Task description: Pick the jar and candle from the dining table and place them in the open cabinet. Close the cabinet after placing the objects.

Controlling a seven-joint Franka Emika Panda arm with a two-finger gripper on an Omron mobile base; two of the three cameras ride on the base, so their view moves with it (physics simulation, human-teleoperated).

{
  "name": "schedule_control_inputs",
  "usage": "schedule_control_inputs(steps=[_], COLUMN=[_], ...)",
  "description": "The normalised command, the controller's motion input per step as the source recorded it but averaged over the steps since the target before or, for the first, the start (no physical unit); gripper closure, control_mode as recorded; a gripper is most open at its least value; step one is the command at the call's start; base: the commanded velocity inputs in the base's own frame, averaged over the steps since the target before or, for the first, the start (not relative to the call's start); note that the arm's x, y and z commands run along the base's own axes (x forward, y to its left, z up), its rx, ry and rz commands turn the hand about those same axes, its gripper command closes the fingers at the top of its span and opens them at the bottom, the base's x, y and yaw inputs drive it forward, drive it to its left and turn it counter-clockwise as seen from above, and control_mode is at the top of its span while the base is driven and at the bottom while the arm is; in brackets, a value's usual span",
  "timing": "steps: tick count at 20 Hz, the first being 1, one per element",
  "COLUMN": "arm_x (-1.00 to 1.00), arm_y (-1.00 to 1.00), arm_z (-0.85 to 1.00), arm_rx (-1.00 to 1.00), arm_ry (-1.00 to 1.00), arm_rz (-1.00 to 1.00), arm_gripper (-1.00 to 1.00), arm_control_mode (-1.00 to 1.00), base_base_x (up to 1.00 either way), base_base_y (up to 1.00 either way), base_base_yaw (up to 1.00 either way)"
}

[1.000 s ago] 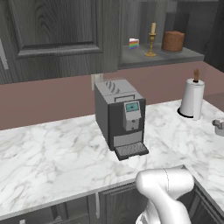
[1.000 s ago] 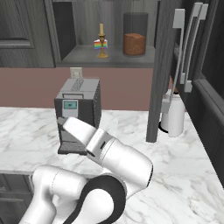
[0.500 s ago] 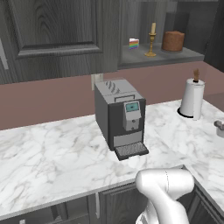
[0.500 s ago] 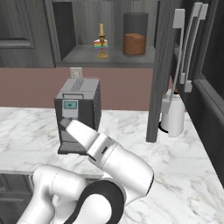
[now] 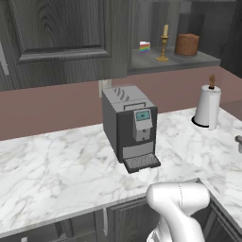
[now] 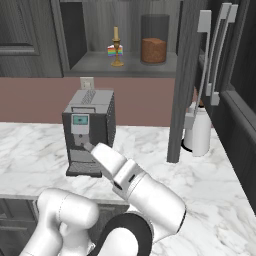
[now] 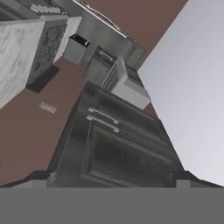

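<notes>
The jar [image 6: 153,50], clear glass with brown filling, stands on the shelf of the open cabinet [image 6: 125,65], also seen as the jar [image 5: 187,45]. Left of it stands the candle [image 6: 116,47] in its gold holder, the candle [image 5: 164,43] in the left base view. The cabinet's door [image 6: 189,80] stands swung out at the right, its slim handles [image 6: 205,50] facing forward. My gripper [image 7: 113,178] is open with nothing between its dark fingertips [image 7: 43,177], and it looks along dark panelled fronts. My white forearm [image 6: 135,187] lies low in front of the counter. The dining table is out of view.
A grey coffee machine [image 5: 132,125] stands mid-counter on the white marble top [image 5: 56,165]. A paper towel roll [image 5: 208,106] stands at the right. A rainbow cake slice [image 5: 144,47] sits beside the candle. A shut cabinet door [image 5: 56,38] hangs at upper left.
My forearm has shifted a little in the right base view. The jar and candle have not moved, and the jaws stay open.
</notes>
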Motion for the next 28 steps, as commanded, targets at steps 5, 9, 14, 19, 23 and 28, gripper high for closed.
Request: schedule_control_inputs(steps=[5,9,14,19,23,28], arm_x=[0.09,0.10,0.15,0.21,0.23,0.09], arm_y=[-0.33,-0.28,-0.21,-0.16,-0.18,-0.20], arm_z=[-0.22,-0.14,-0.03,-0.01,-0.11,-0.31], arm_rx=[0.04,0.04,0.01,0.02,0.04,0.06], arm_ry=[0.01,0.01,0.06,0.14,0.16,0.08], arm_rz=[0.00,0.00,0.00,0.00,0.00,0.00], arm_gripper=[-1.00,-1.00,-1.00,-1.00,-1.00,-1.00], arm_control_mode=[-1.00,-1.00,-1.00,-1.00,-1.00,-1.00], base_base_x=[0.00,0.00,0.00,0.00,0.00,0.00], base_base_y=[0.00,0.00,0.00,0.00,0.00,0.00], base_base_yaw=[0.00,0.00,0.00,0.00,0.00,0.00])
